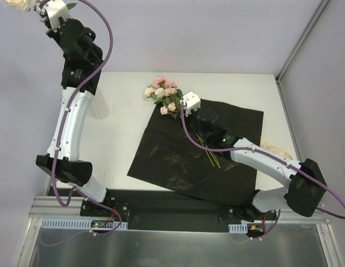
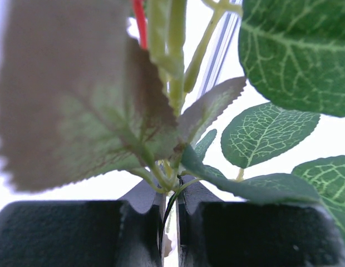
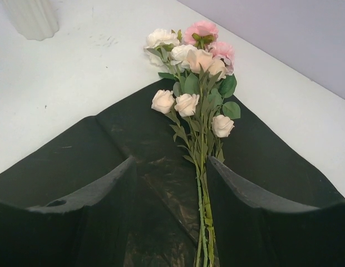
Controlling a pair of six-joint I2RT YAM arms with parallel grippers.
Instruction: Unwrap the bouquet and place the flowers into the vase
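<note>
While one stem (image 2: pixel 175 67) is pinched tight in the raised left claw (image 2: pixel 169 219), the right claw (image 3: pixel 171 167) is held half-spread astride the flowers (image 3: pixel 197 72); being so thin, some could be missed at closure.

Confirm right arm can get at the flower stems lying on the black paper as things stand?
Likely yes. The right gripper hovers part open well above the black paper, and the flower stems lie bare between its fingers in the wrist view. Nothing covers them.

The black paper sheet (image 1: pixel 178 161) looks matt and creased; the white worktop (image 1: pixel 122 128) is smooth and matt, the vase (image 3: pixel 29 16) ribbed, the leaves (image 2: pixel 270 136) veined.
</note>
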